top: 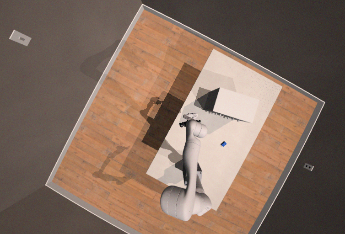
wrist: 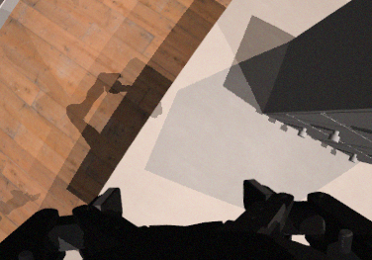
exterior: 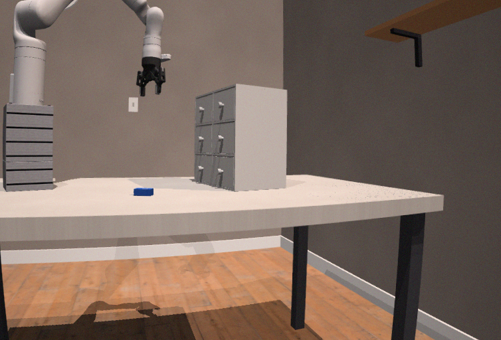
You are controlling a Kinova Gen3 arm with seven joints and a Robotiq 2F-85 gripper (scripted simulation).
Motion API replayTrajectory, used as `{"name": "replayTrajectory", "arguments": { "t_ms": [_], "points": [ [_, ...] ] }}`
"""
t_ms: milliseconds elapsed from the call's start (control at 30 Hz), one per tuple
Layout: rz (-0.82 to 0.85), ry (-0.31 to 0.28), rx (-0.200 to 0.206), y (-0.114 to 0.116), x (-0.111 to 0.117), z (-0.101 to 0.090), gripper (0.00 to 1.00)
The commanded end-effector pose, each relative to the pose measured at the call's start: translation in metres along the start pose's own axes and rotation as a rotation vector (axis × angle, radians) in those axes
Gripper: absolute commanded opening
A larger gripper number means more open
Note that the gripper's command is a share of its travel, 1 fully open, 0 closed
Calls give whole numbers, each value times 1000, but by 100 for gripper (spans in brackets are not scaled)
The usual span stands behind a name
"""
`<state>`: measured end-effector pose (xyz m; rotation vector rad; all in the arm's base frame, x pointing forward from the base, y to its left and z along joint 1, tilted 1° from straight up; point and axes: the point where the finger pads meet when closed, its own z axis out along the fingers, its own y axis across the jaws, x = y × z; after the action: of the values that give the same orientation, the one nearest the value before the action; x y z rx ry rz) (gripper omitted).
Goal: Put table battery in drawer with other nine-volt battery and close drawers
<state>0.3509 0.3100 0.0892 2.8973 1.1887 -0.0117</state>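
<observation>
Black gripper hung high over the table, fingers spread as wide as they go, nothing between them! It pointed straight down, well above the table top and off to the side of the small chest. All six drawers looked pushed in, their little handles showing on the front. And the blue nine-volt battery lay flat on the table, well apart from the chest, out in the open.
</observation>
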Motion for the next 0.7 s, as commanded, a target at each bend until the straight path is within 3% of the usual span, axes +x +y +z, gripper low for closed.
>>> {"name": "replayTrajectory", "arguments": {
  "t_ms": [0, 667],
  "points": [
    [0, 2, 0, 0, 0, -1, 100],
    [10, 2, -1, 7, -1, -2, 100]
  ]
}}
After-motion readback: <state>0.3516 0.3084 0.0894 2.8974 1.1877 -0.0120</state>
